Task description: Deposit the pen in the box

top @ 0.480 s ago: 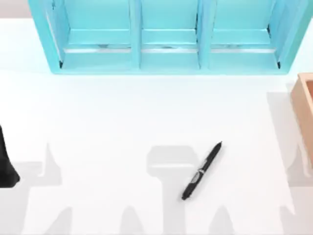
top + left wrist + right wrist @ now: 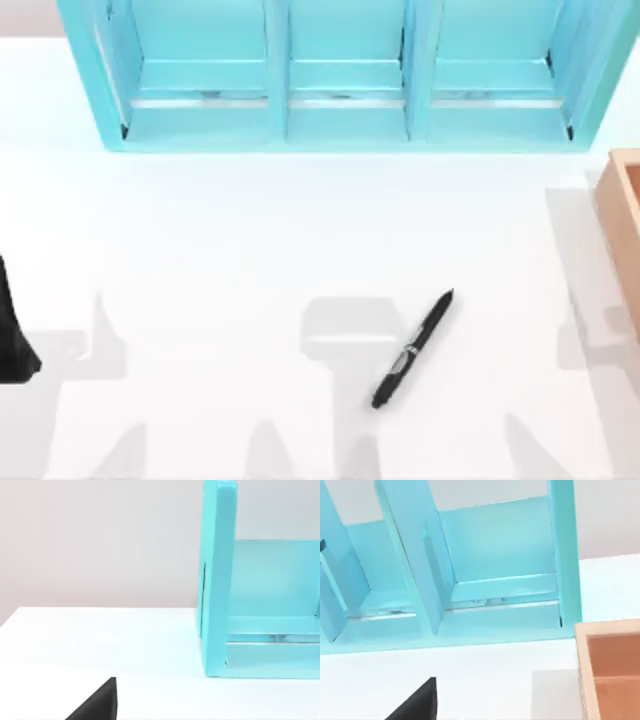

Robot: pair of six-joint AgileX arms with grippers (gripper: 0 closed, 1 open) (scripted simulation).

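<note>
The slim black pen (image 2: 412,350) with its silver-white band lies at a slant on the white table, right of centre, and nothing touches it. A corner of the light tan box (image 2: 627,225) shows at the table's right edge, and its thick wall and inside appear in the right wrist view (image 2: 610,670). My left arm (image 2: 12,330) is a dark shape at the left edge, far from the pen. A black part of the left gripper (image 2: 97,705) faces the shelf's end wall. A black part of the right gripper (image 2: 417,702) faces the shelf and the box.
A large turquoise three-compartment shelf unit (image 2: 340,80) stands along the back of the table, open toward the front. Grey arm shadows (image 2: 345,330) fall on the white tabletop around the pen.
The shadows at the table's right side and lower right have shifted. The pen, the box and the left arm are where they were.
</note>
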